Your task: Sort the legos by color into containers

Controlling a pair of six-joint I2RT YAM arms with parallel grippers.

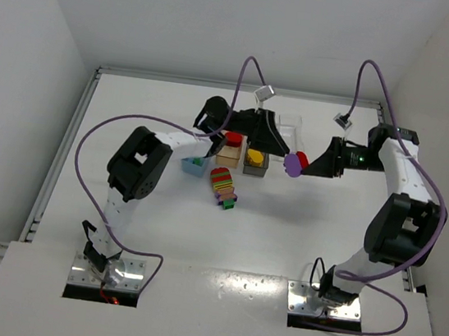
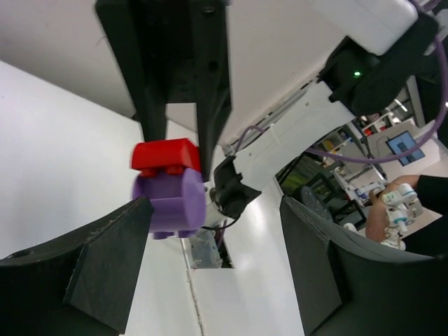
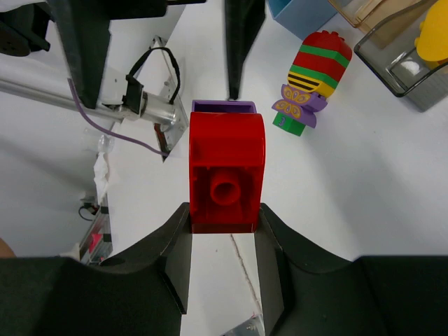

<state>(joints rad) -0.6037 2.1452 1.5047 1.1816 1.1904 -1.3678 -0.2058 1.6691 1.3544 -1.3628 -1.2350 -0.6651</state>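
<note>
Above the far middle of the surface, a red brick (image 3: 226, 171) joined to a purple brick (image 2: 171, 203) is clamped between the right fingers (image 3: 171, 245). The left fingers (image 2: 105, 273) are held apart, close by the purple brick. The striped stack (image 1: 222, 183) is laid on the surface, right of the light blue bin (image 1: 192, 164).
</note>
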